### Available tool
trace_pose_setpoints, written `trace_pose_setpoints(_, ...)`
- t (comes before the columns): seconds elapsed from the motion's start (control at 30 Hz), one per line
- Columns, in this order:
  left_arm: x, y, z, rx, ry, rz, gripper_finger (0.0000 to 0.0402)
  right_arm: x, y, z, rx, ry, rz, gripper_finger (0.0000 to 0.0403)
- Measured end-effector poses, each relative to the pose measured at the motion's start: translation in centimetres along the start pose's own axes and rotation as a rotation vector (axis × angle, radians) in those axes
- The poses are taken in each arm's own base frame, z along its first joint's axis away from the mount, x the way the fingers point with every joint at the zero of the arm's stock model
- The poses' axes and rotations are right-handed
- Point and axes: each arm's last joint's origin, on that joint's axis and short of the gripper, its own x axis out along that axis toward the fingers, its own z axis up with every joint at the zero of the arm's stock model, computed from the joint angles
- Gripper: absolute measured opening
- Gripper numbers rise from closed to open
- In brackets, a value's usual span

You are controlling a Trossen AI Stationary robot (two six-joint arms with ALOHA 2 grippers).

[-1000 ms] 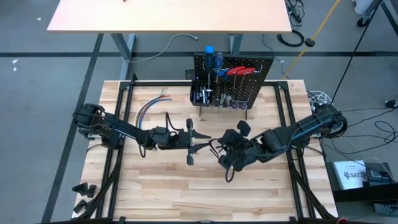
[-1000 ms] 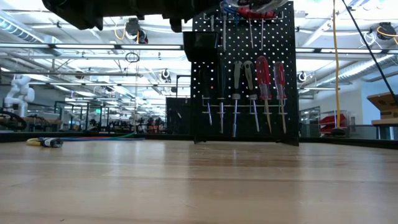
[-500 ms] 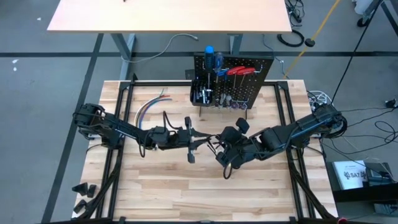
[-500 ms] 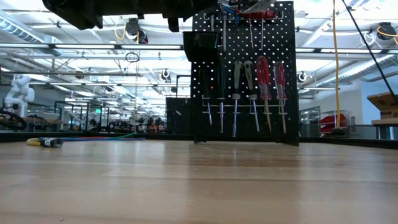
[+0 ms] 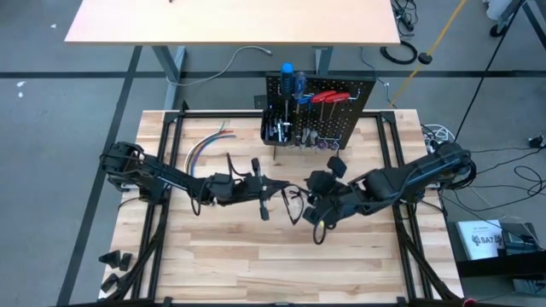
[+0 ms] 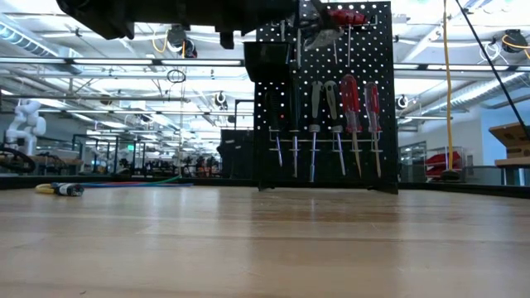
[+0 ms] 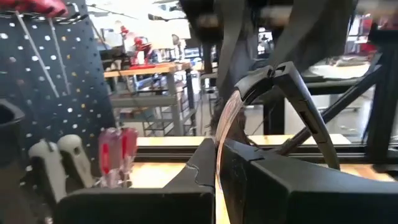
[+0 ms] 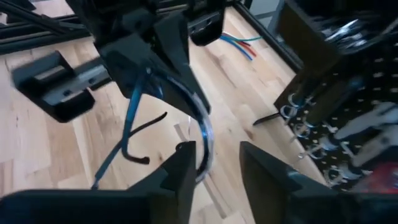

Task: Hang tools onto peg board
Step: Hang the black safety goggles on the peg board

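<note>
Two claws mid-table, left claw (image 5: 275, 193) clamped on curved clear-framed glasses (image 7: 231, 118), right claw (image 5: 309, 207) parted, full black peg board (image 5: 317, 111)

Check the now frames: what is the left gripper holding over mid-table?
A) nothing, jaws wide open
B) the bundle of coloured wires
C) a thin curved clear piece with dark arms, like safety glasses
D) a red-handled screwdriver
C: in the left wrist view the left gripper is shut on a thin curved clear piece with dark arms; the right gripper stands open beside it.
</note>
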Motion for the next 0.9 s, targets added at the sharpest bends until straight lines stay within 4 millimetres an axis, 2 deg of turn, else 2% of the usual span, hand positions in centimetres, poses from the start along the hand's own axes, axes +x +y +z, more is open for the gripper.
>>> trace_pose_setpoints(0.13,0.0,0.1,-0.2,0.033,0.027,0.022,0.0004,-1.9,-0.8,0.8,0.003,0.03,-0.02,0.0136)
trace_pose_setpoints(0.23,-0.4,0.3,0.3,0.045,0.064,0.081,0.0004,-2.9,-0.9,0.4,-0.014,0.055,-0.04,0.0142)
trace_pose_setpoints(0.37,-1.4,0.7,1.8,0.032,0.081,0.239,0.0003,-5.0,0.0,-1.5,-0.079,-0.015,-0.129,0.0143)
trace_pose_setpoints(0.53,-1.3,0.9,3.6,-0.046,0.134,0.374,0.0003,-7.7,1.9,-5.3,-0.095,-0.296,-0.207,0.0143)
trace_pose_setpoints(0.6,-0.9,1.0,3.9,-0.068,0.167,0.383,0.0003,-7.6,2.6,-6.8,-0.063,-0.391,-0.213,0.0143)
trace_pose_setpoints(0.7,0.2,1.3,3.8,-0.08,0.212,0.403,0.0003,-6.3,3.2,-8.4,-0.014,-0.403,-0.198,0.0143)
trace_pose_setpoints(0.9,1.4,1.5,3.6,-0.091,0.222,0.424,0.0003,-2.6,4.2,-9.1,0.001,-0.36,-0.182,0.0156)
